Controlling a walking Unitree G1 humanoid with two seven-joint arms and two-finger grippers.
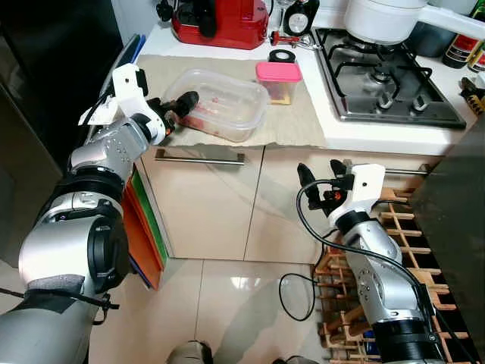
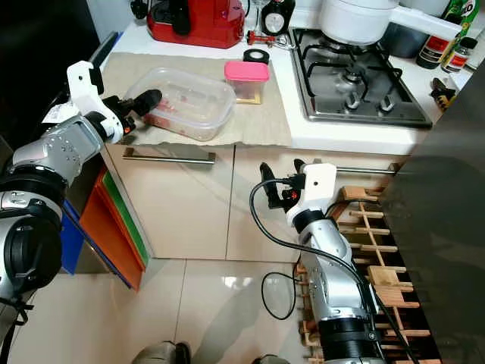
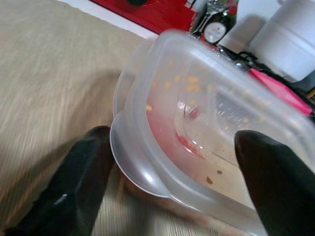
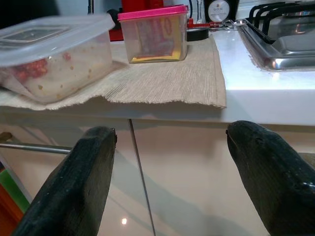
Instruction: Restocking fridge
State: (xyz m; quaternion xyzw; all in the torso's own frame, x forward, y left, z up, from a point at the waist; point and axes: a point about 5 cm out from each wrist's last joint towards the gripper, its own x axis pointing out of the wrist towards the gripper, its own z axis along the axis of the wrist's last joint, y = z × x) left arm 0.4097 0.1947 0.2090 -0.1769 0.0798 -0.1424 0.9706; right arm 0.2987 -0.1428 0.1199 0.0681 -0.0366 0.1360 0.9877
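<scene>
A clear lidded plastic container with red food inside lies on a beige mat on the counter. My left gripper is open at its near left corner, one finger on each side of that corner. The fingertips sit close against the rim. A small tub with a pink lid stands just to the right of the container. My right gripper is open and holds nothing. It is just above counter height, in front of the cabinet doors, and faces both containers.
A dark fridge front is at the left, with orange and green boards leaning by the cabinet. A red appliance, gas hob and white pot are on the counter. A wooden rack and dark panel are at the right.
</scene>
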